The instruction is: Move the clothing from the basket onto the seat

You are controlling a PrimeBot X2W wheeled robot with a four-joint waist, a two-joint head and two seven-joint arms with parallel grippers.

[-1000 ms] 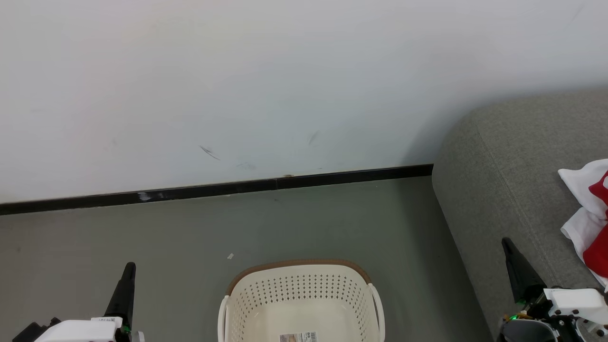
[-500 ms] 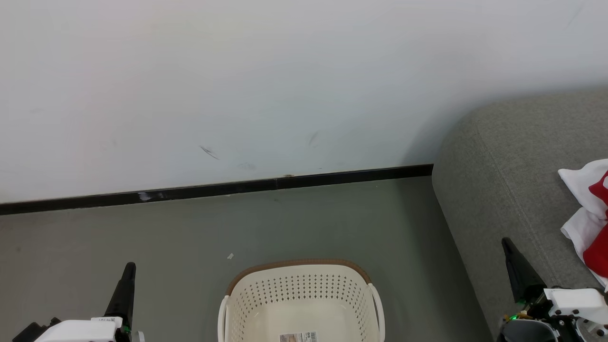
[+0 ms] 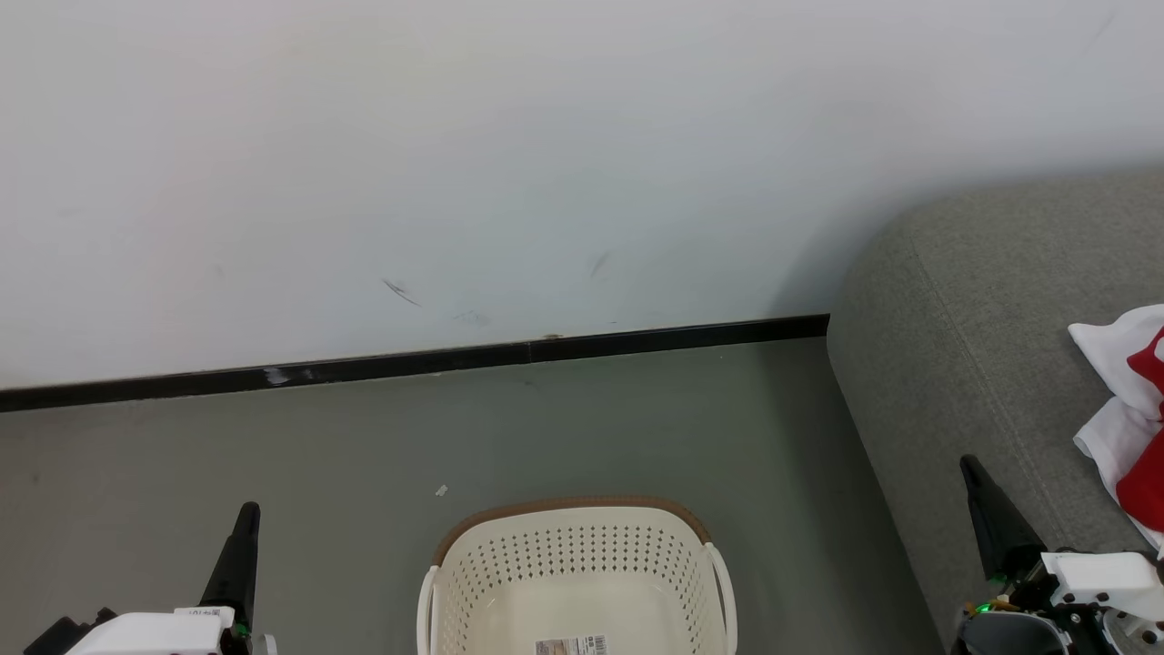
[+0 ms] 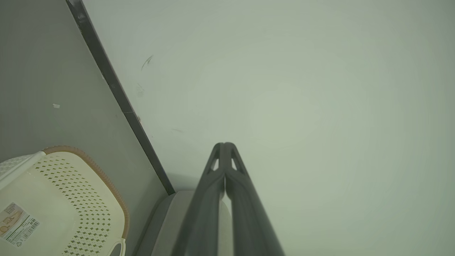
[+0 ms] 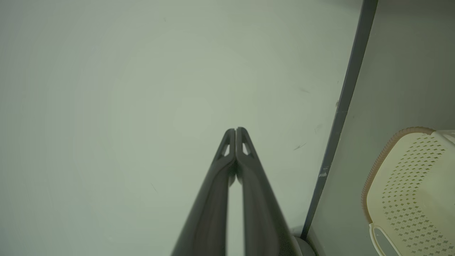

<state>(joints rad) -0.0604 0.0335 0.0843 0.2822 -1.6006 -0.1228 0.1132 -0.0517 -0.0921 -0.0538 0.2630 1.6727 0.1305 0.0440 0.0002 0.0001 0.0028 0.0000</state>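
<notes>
The cream-white basket (image 3: 576,573) with its brown rim stands on the floor at the bottom centre of the head view; the part of its inside I can see holds just a label sticker. It also appears in the left wrist view (image 4: 64,209) and the right wrist view (image 5: 412,188). Red and white clothing (image 3: 1128,423) lies on the grey seat (image 3: 982,364) at the right edge. My left gripper (image 3: 247,511) is shut at the lower left, left of the basket, with nothing in it. My right gripper (image 3: 969,464) is shut and empty at the lower right, over the seat's front edge.
A white wall (image 3: 455,164) with a black skirting board (image 3: 409,362) runs behind the grey floor (image 3: 546,428). A small white scrap (image 3: 441,491) lies on the floor just beyond the basket. Both wrist views look at the wall past touching fingertips.
</notes>
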